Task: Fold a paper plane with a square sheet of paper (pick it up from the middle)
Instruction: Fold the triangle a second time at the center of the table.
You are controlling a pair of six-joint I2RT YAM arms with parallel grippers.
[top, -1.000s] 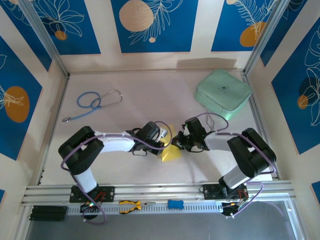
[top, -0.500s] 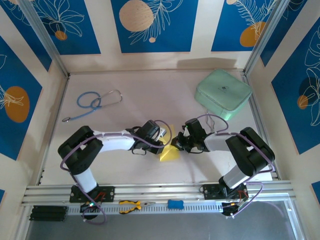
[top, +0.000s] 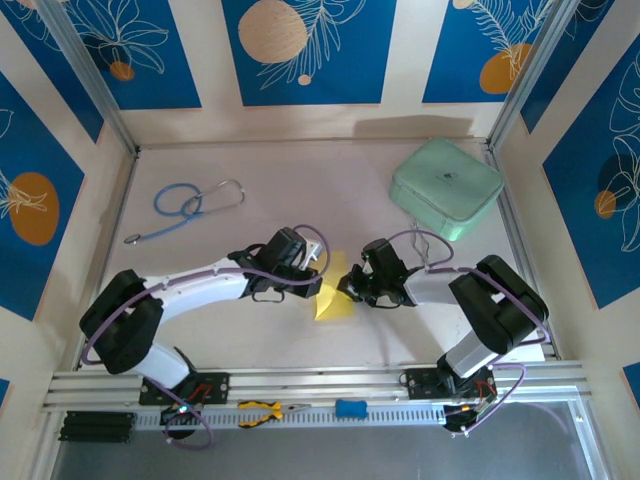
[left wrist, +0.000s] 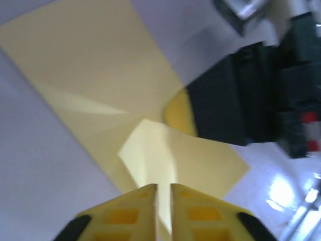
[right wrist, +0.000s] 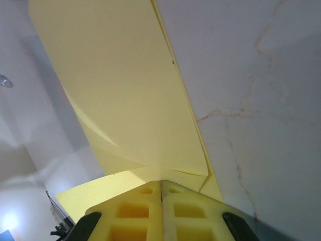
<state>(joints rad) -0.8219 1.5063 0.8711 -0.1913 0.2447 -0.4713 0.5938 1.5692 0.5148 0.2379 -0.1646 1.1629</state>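
Note:
The pale-yellow square sheet of paper (top: 333,300) is folded over with diagonal creases and sits mid-table between both grippers. My left gripper (top: 322,274) comes in from the left. In the left wrist view its fingers (left wrist: 163,188) are closed to a thin slit above the sheet (left wrist: 100,75), holding nothing. My right gripper (top: 346,288) comes in from the right. In the right wrist view (right wrist: 161,182) it is shut, pinching the sheet's (right wrist: 115,85) folded edge at the fingertips. The right gripper's black body (left wrist: 235,100) shows just beyond the sheet.
A mint-green case (top: 446,187) stands at the back right. A blue stethoscope (top: 190,205) lies at the back left. Yellow-handled pliers (top: 265,410) and a small blue object (top: 351,408) rest on the near rail. Walls close in on three sides.
My left arm has stretched out, its elbow swinging left and its gripper shifting slightly left and back. The right gripper has crept a little left. The sheet stays between them.

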